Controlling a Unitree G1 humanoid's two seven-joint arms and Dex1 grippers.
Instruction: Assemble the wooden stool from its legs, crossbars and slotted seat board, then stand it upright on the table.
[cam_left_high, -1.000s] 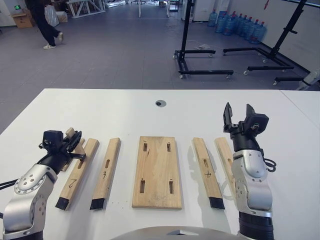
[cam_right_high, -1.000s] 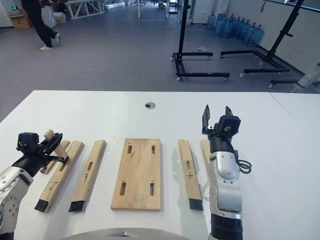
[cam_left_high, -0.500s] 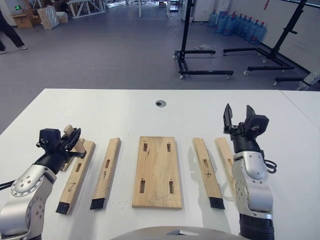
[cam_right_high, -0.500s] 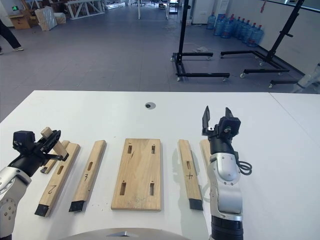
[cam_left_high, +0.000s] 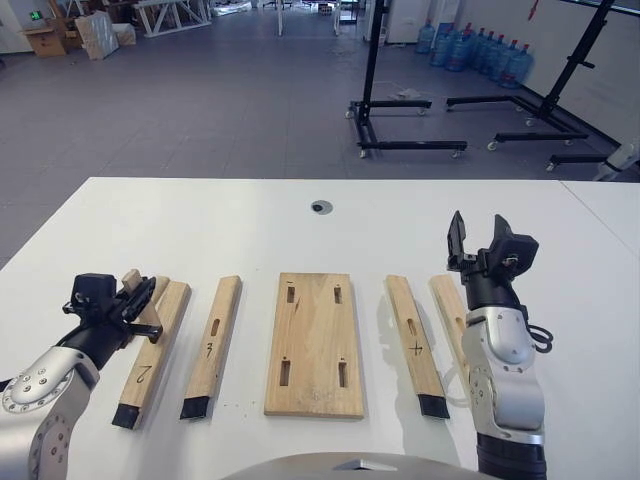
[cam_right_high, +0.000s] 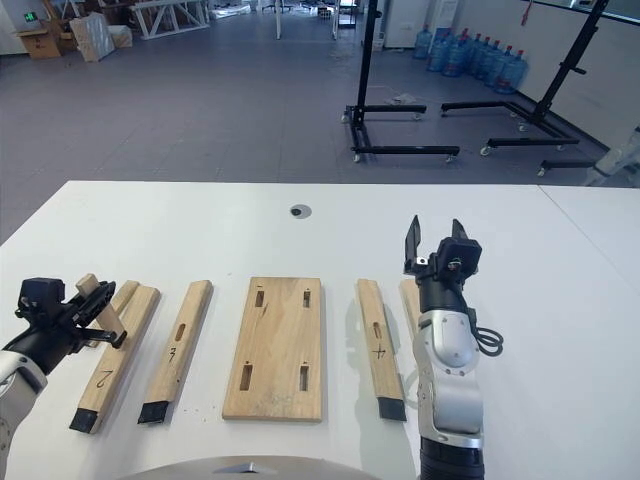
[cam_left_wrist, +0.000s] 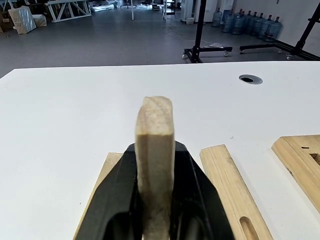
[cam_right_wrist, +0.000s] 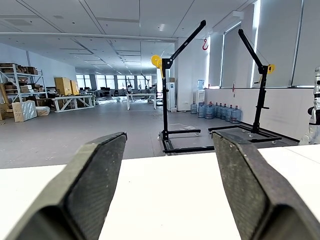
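Lower left: my left tool (cam_left_high: 133, 308), clamped on a crossbar (cam_left_wrist: 155, 150), has drawn back toward the frame's lower-left corner over the last second, carrying the bar with it. I judge the first part is now in hand, with nothing joined yet. Centre: the seat board (cam_left_high: 314, 342) lies flat on the surface (cam_left_high: 250, 220), two legs (cam_left_high: 212, 340) on each side, its slots unfilled. Right of centre: my right tool (cam_left_high: 478, 235) stands raised, fingers apart, unchanged.

Seat board (cam_left_high: 314, 343), legs (cam_left_high: 212, 345), crossbar (cam_left_wrist: 155, 145): pale bare wood, matt. Table (cam_left_high: 250, 215): smooth, matt white.
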